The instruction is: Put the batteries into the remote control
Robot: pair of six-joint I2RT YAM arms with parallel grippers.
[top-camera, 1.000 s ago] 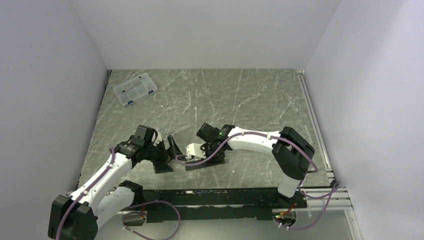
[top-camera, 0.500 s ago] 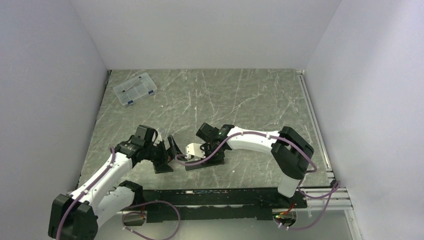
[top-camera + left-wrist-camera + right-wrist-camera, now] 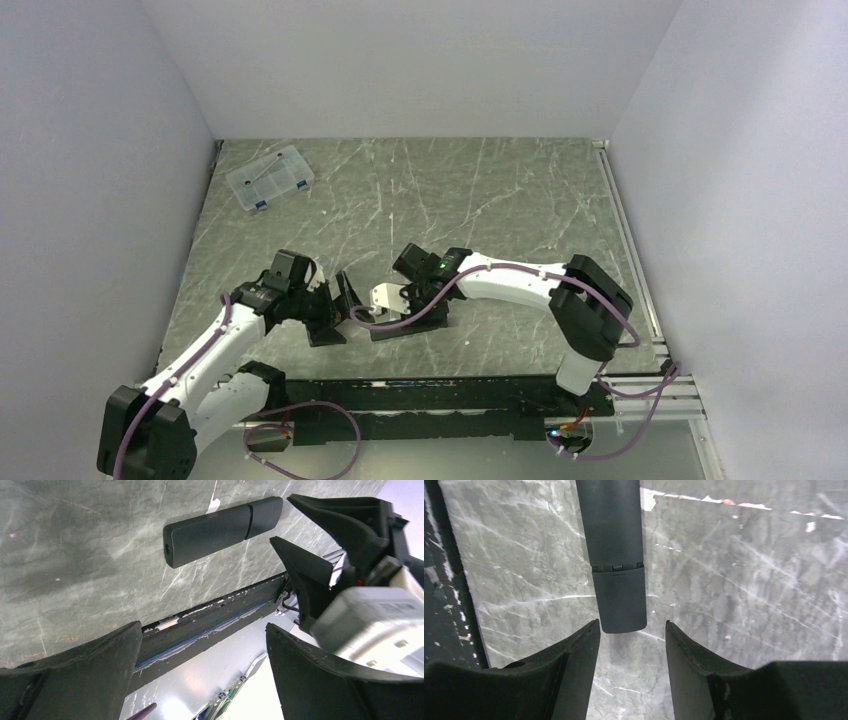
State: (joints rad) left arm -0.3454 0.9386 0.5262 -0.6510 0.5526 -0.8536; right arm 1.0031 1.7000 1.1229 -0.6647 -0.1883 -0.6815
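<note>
The remote control [image 3: 222,530] is a slim black bar lying flat on the table, also in the right wrist view [image 3: 616,555]. My right gripper [image 3: 632,625] is open and empty. Its fingertips sit just short of the remote's near end and do not touch it. The right gripper's fingers [image 3: 320,565] show beside the remote's end in the left wrist view. My left gripper [image 3: 202,630] is open and empty, held above the table a short way from the remote. In the top view the two grippers [image 3: 335,300] [image 3: 390,322] face each other near the front edge. No loose batteries show.
A clear plastic compartment box [image 3: 270,178] stands at the far left of the table. The table's dark front edge [image 3: 210,622] runs close under the left gripper. White walls close in the left, back and right sides.
The right arm has eased slightly upward. The left arm and the remote have not visibly moved.
</note>
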